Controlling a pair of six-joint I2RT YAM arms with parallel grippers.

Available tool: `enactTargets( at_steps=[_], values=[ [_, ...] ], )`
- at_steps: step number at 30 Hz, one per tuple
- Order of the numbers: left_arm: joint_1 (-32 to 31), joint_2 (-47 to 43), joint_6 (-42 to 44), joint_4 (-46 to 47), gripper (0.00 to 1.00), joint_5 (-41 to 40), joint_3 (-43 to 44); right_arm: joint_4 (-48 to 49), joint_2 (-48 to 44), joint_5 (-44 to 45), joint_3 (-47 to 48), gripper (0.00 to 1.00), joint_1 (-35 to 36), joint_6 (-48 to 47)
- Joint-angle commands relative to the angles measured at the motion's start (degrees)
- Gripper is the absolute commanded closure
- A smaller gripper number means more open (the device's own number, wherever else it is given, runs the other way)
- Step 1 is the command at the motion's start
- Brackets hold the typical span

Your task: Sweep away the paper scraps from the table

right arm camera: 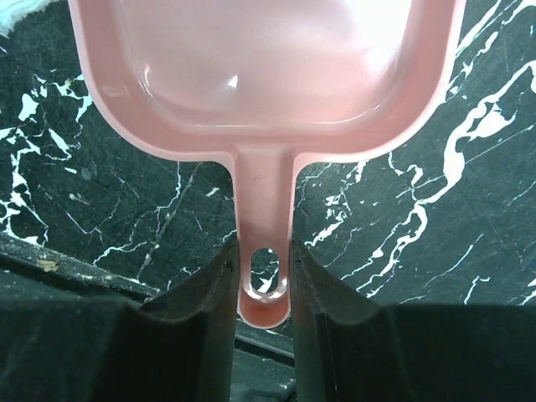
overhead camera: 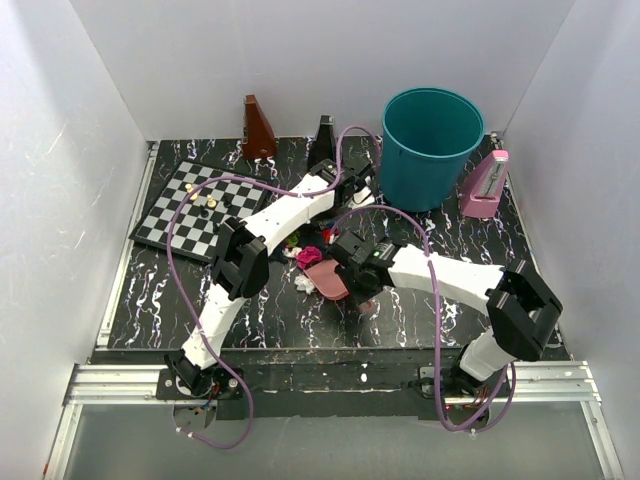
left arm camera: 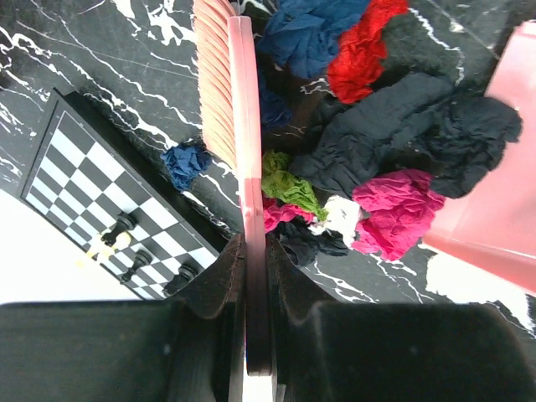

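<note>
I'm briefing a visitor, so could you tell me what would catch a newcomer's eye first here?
The bright heap of paper scraps in the middle of the table stands out first, between the pink brush clamped in the left claw and the pink dustpan held by its handle in the right claw. Next comes the big teal bucket at the back right, then the chessboard on the left.

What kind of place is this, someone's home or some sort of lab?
Most likely a robot test booth in a lab, not a home. Plain white walls box in the marbled black table, two arms are bolted to an aluminium rail, and props like a chessboard and teal bucket look staged.
</note>
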Motion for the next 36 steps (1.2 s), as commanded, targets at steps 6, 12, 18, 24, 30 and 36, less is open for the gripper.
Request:
enactTargets(
  at_steps=[6,12,18,24,30,36],
  values=[
    [-2.44,-3.88,-3.91,-5.08,1.00,10.59,0.02,-1.65,-0.86,-7.92,4.61,0.99,-1.69,-0.54],
    [-2.97,-4.15,-4.88,-5.69,1.00,13.84,-0.33,-1.30,-0.51,-10.82,4.18,0.99,-3.80,-1.15],
    [-3.41,-4.32,-5.23,-5.78,1.00,13.76,-0.33,-1.21,-0.16,-11.52,3.04,0.99,-5.47,-1.42],
    [-4.02,-4.41,-5.49,-5.96,1.00,16.12,-0.07,-1.39,0.45,-11.70,3.38,0.99,-7.66,-2.64],
    [-5.34,-4.50,-6.19,-8.50,1.00,20.25,0.02,-0.42,3.00,-10.82,4.09,0.99,-9.16,-4.14],
    [-6.48,-7.48,-9.70,-10.70,1.00,27.72,0.02,1.42,3.36,-9.15,3.30,0.99,-9.78,-4.41]
  ],
)
